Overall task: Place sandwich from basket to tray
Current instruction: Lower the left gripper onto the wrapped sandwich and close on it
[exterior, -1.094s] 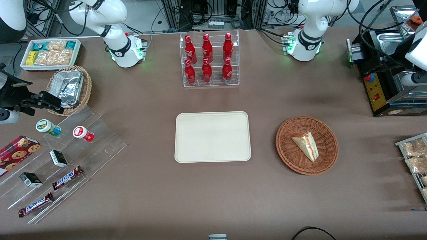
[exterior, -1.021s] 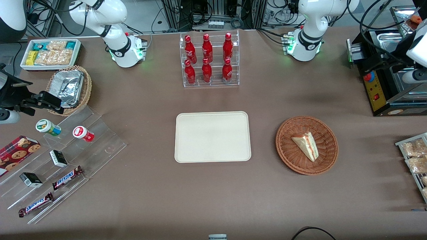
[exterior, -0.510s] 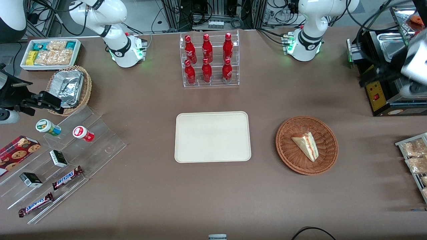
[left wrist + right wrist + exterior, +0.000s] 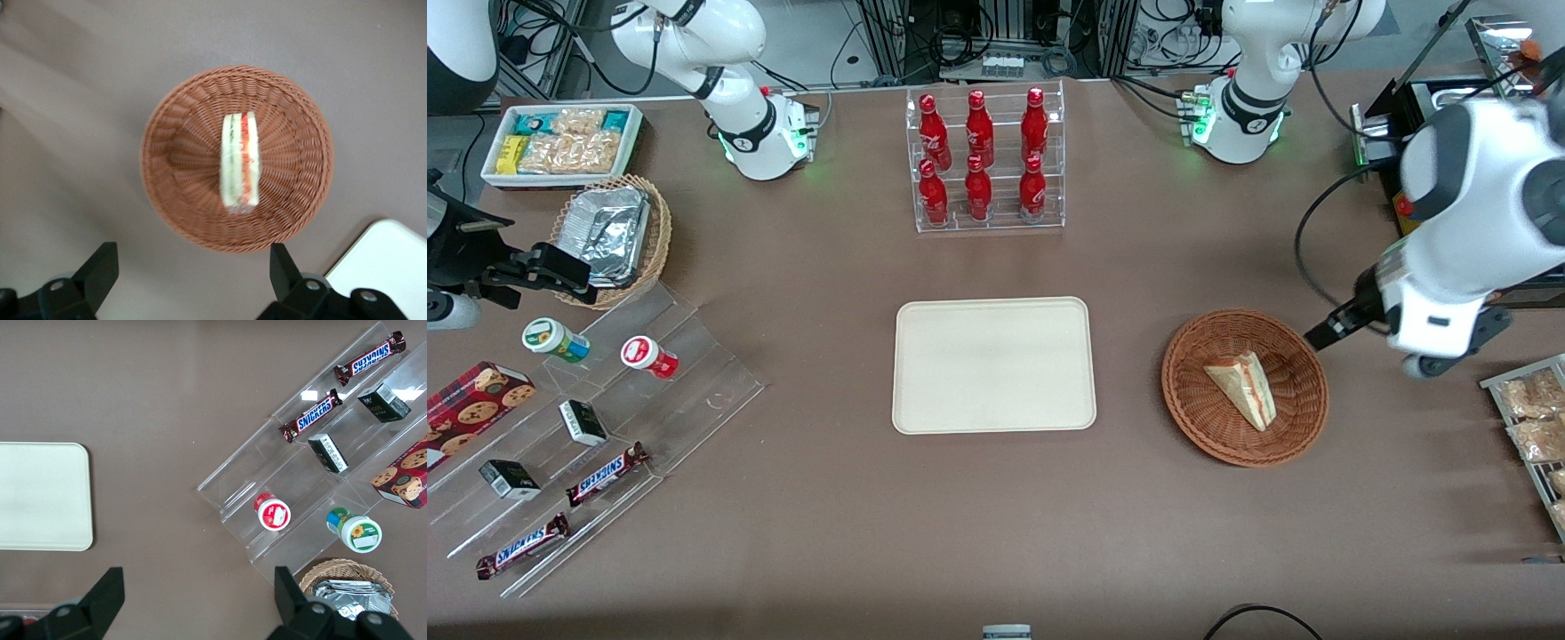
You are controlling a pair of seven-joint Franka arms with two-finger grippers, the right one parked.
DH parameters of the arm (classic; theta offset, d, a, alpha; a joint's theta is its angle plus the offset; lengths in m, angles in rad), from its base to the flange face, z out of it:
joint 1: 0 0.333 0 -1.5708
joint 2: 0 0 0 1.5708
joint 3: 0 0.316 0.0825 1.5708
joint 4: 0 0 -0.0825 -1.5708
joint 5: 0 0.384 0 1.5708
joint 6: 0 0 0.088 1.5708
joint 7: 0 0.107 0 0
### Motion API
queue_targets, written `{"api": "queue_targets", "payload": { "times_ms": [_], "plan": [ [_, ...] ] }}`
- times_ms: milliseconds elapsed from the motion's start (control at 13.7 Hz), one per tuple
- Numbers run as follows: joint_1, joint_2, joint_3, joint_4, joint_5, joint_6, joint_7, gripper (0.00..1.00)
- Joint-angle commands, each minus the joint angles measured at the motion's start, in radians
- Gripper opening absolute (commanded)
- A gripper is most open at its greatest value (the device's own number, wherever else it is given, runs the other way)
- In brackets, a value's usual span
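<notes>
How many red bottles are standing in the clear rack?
6. The red bottles stand in the clear rack, three on the upper step and three on the lower one, farther from the camera than the tray. None looks hidden. The gripper hovers open above the basket.

In the left wrist view the gripper [image 4: 193,273] fingers were cut off by the frame edge, the tray [image 4: 383,257] showed only one corner, and in the front view the fingers were in sight.
</notes>
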Motion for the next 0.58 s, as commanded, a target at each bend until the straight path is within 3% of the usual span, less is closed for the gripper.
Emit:
{"api": "queue_targets", "payload": {
  "times_ms": [0,510],
  "plan": [
    [-0.021,0.043,0.009,-0.046,0.017,0.126,-0.134,1.00],
    [-0.045,0.065,0.007,-0.312,0.048,0.495,-0.205,1.00]
  ]
}}
